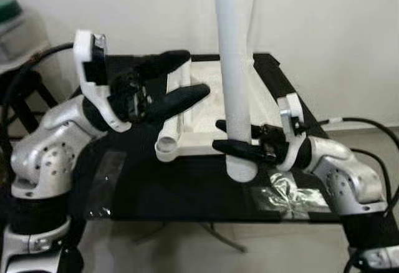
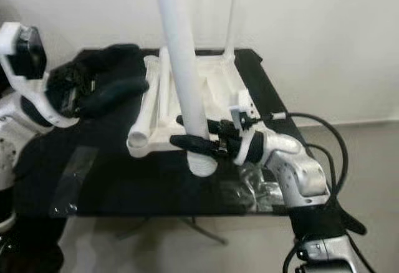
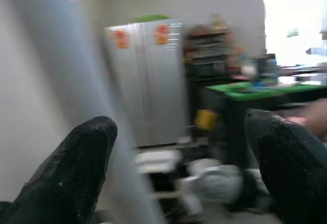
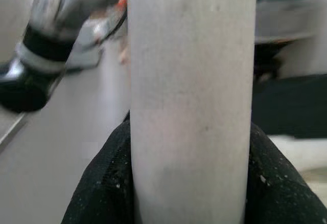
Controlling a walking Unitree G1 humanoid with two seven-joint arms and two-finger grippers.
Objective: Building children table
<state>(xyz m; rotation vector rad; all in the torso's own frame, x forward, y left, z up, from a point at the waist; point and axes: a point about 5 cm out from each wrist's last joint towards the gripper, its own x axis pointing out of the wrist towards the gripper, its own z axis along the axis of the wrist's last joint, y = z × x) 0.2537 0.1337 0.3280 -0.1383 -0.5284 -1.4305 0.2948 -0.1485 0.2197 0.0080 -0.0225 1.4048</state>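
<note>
You are early in the build, as far as these views show: the white table top (image 1: 206, 108) lies upside down on the black bench (image 1: 187, 192), and at least one thin leg (image 2: 232, 17) already stands up at its far corner. Your right pincer (image 1: 232, 137) is clamped around the thick white leg (image 1: 235, 67), which stands nearly upright with its lower end just below the pincer, beside the near edge of the table top and not seated in any socket that can be seen. Another white tube (image 1: 169, 137) lies along the table top's side, just below your left pincer (image 1: 181, 80), which hovers spread wide and empty above that side (its fingers (image 3: 71, 173) stand well apart in the wrist view). Left to do, I judge: seat this leg, then fit the lying tube.
</note>
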